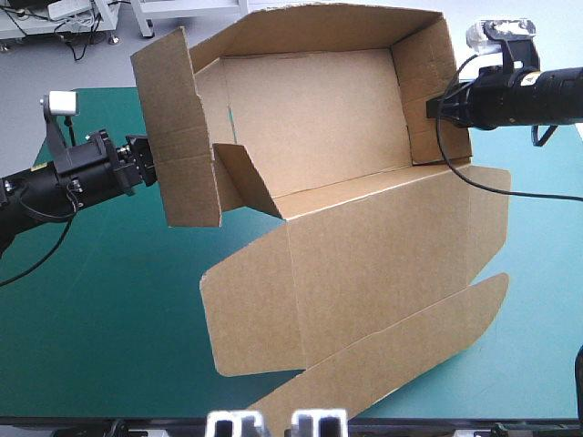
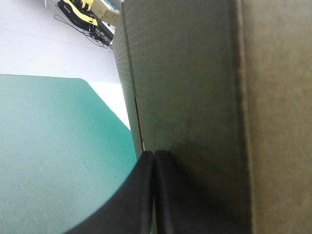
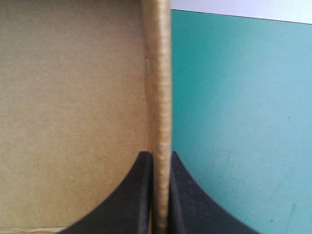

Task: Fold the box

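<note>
The left gripper [image 2: 154, 158] and right gripper [image 3: 160, 158] each pinch an end wall of the lifted brown box [image 1: 310, 118] between their fingers.

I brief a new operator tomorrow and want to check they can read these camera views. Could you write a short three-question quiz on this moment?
1. True or false: the box lies as a flat sheet on the teal-green cover.
2. The left claw is: A) shut on a wall of the box; B) open above the cover; C) holding a cable.
3. How many claws hold the box?
Key: 1 false, its walls are raised; 2 A; 3 two, since the right claw pinches the opposite wall.
</note>
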Motion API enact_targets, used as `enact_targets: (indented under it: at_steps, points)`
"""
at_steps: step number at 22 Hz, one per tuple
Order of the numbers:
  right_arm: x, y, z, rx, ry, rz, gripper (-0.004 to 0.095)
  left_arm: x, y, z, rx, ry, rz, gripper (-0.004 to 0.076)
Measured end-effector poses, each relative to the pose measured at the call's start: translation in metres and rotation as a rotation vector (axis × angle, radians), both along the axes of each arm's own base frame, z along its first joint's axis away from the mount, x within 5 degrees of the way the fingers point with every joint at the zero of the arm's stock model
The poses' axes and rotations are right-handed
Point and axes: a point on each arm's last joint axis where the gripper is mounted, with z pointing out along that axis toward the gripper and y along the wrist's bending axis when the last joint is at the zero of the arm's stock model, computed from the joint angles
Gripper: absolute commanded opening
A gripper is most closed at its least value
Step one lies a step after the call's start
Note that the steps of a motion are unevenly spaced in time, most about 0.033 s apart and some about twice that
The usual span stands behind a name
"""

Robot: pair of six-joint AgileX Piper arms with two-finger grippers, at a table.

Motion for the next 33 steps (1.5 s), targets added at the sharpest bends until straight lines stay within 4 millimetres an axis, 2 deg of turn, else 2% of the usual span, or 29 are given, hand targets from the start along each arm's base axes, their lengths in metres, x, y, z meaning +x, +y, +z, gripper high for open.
enact_targets:
  at_steps: [3,6,7,8,9,10,11,17,24,33]
  points:
    - [0.0,-0.001,0.0,-0.007,-0.004,-0.005,-0.0014,0.0,0.0,0.0,0.007,-0.012,0.0,0.0009]
    - [0.001,-0.001,-0.001,-0.017,-0.004,-0.009,-0.0014,0.0,0.0,0.0,0.014,-0.024,0.0,0.0086]
    - [0.001,-0.002,-0.001,-0.019,-0.005,-0.011,-0.0014,0.0,0.0,0.0,0.015,-0.025,0.0,0.013]
    - [0.001,-0.002,0.0,-0.019,-0.007,-0.012,-0.0014,0.0,0.0,0.0,0.016,-0.025,0.0,0.023]
    - [0.001,-0.002,0.0,-0.019,-0.01,-0.014,-0.0014,0.0,0.0,-0.001,0.021,-0.024,0.001,0.0287]
    - [0.001,-0.002,0.0,-0.021,-0.011,-0.015,-0.0014,0.0,0.0,-0.001,0.029,-0.024,0.002,0.0377]
    - [0.001,-0.002,0.0,-0.022,-0.014,-0.016,-0.0014,0.0,0.0,-0.002,0.042,-0.026,0.004,0.0398]
    - [0.003,-0.003,0.001,-0.024,-0.036,-0.029,-0.0013,0.001,0.001,-0.003,0.042,-0.015,0.011,0.0402]
    - [0.018,-0.005,-0.008,-0.033,-0.037,-0.053,-0.0012,0.001,0.001,-0.003,0.037,-0.01,0.009,0.0402]
    - [0.021,-0.008,-0.01,-0.058,-0.045,-0.077,-0.0013,-0.003,-0.002,-0.004,0.063,-0.02,-0.02,0.0402]
